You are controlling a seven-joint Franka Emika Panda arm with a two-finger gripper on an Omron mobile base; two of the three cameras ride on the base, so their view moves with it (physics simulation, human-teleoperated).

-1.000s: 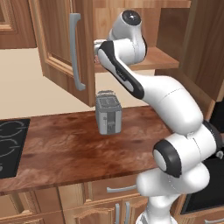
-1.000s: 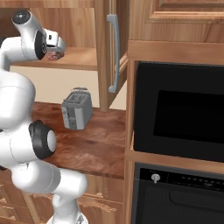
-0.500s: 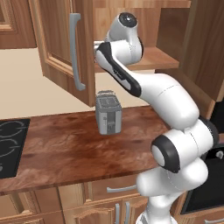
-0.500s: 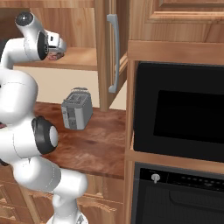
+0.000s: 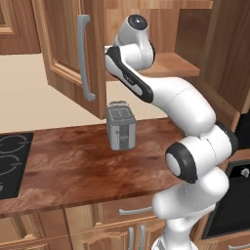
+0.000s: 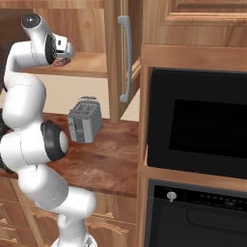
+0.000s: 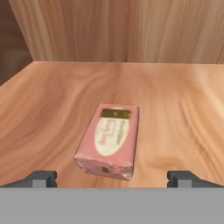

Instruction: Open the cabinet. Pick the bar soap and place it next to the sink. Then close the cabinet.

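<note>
A: Where is the soap [image 7: 108,141]?

B: In the hand view it lies flat on the cabinet shelf [image 7: 175,109], just left of the frame's middle, its long side running slightly slantwise away from the camera. It is pink, with a pale oval label on top.

A: And the claw [image 7: 112,178]?

B: Spread wide. Its two dark fingertips [image 7: 40,178] rise at the bottom left and bottom right of the hand view, with the soap's near end between them but not touching either. It pinches nothing.

A: So which step is this?

B: I judge the cabinet [image 5: 73,53] is already open, since both doors stand swung out, and the pick is in hand. The reach looks nearly lined up; the grasp itself is not yet made.

A: What does the next move need?

B: Pushing further in so the fingertips straddle the block's long sides, perhaps with a small turn to match its slant, then pressing together. The shelf's back wall sits well behind the soap, so the approach has some room to overshoot.

A: And around it?

B: In the left base view the arm [image 5: 161,93] bends up into the open cabinet at the upper middle. Below, a grey toaster [image 5: 121,126] stands on the brown table [image 5: 68,166], and a black hob [image 5: 12,161] shows at the left edge. In the right base view a black oven [image 6: 198,130] fills the right side. I see no sink in these frames.
</note>
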